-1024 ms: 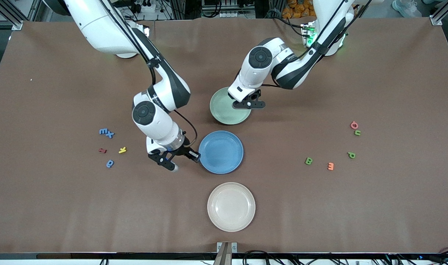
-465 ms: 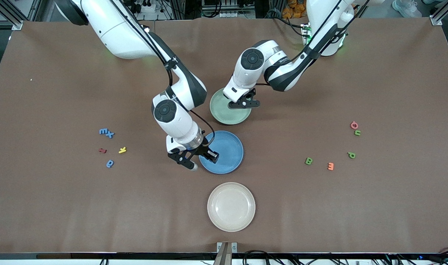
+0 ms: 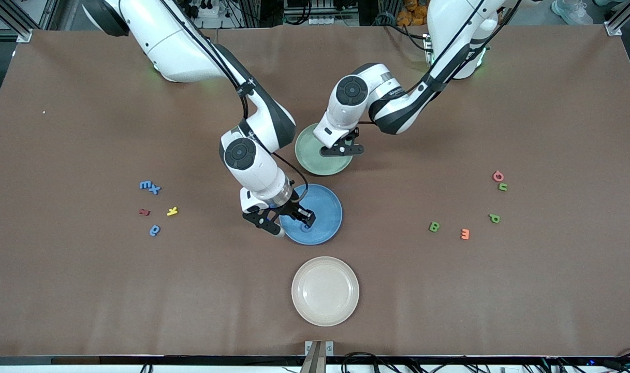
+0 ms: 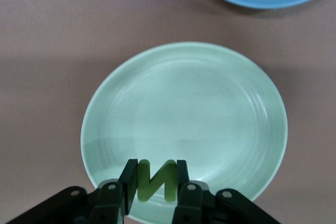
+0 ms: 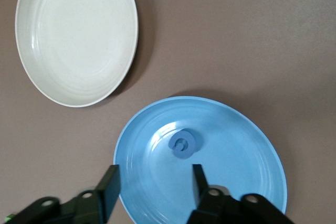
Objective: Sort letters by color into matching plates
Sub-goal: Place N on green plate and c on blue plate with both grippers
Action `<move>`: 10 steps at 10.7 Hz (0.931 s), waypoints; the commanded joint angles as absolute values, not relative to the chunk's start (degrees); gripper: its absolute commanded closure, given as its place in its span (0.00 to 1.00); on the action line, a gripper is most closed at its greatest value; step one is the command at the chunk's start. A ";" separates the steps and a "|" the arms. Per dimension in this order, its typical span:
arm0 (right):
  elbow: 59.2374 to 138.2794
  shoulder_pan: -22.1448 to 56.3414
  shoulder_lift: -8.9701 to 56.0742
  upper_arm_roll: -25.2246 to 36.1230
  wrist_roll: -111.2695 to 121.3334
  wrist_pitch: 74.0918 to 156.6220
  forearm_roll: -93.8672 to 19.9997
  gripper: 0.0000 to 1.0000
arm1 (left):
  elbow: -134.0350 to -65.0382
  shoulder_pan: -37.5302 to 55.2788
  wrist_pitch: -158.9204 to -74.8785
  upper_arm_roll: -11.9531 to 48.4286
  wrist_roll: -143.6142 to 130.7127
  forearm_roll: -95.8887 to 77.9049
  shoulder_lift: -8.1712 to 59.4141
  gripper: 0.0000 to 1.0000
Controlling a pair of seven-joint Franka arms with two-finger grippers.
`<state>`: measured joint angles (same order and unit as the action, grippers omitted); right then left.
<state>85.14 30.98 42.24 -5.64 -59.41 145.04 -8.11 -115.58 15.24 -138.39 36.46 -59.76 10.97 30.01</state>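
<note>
My right gripper [image 3: 293, 224] is open over the edge of the blue plate [image 3: 326, 206] that faces the right arm's end. A round blue letter [image 5: 184, 144] lies in that plate [image 5: 236, 150], just off my open right gripper [image 5: 152, 179]; it also shows in the front view [image 3: 307, 227]. My left gripper [image 3: 340, 151] is shut on a green letter N [image 4: 156, 181], held over the rim of the pale green plate [image 4: 184, 103], which also shows in the front view [image 3: 308, 150]. Three blue letters [image 3: 150, 187] lie toward the right arm's end, three green letters [image 3: 434, 226] toward the left arm's end.
A cream plate [image 3: 325, 291] sits nearer the front camera than the blue plate. Red [image 3: 144, 212] and yellow [image 3: 172, 211] letters lie among the blue ones. Pink [image 3: 497, 176] and orange [image 3: 465, 234] letters lie among the green ones.
My right gripper has moved from beside the blue plate to over it and opened; the blue letter now lies in the plate. My left gripper has shifted a little farther over the green plate.
</note>
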 commanded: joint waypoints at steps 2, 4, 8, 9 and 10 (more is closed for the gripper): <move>84.98 29.89 42.28 -5.54 -56.98 141.26 -5.21 0.00 | -112.68 15.65 -137.81 35.68 -62.58 14.15 31.64 0.00; 89.54 26.12 40.09 -5.10 -48.47 140.27 -4.31 0.00 | -112.76 14.16 -136.77 35.33 -62.23 14.24 29.37 0.00; 95.09 16.63 34.38 -4.22 -37.28 133.45 -4.13 0.00 | -113.20 3.90 -128.25 35.68 -43.23 14.77 22.08 0.00; 95.01 14.96 33.76 -3.09 -37.27 130.46 -4.13 0.00 | -113.20 1.26 -127.71 35.60 -37.24 14.77 21.28 0.00; 95.10 13.81 33.66 -1.77 -37.44 129.99 -4.13 0.00 | -112.94 -1.21 -127.71 35.60 -32.31 14.77 21.44 0.00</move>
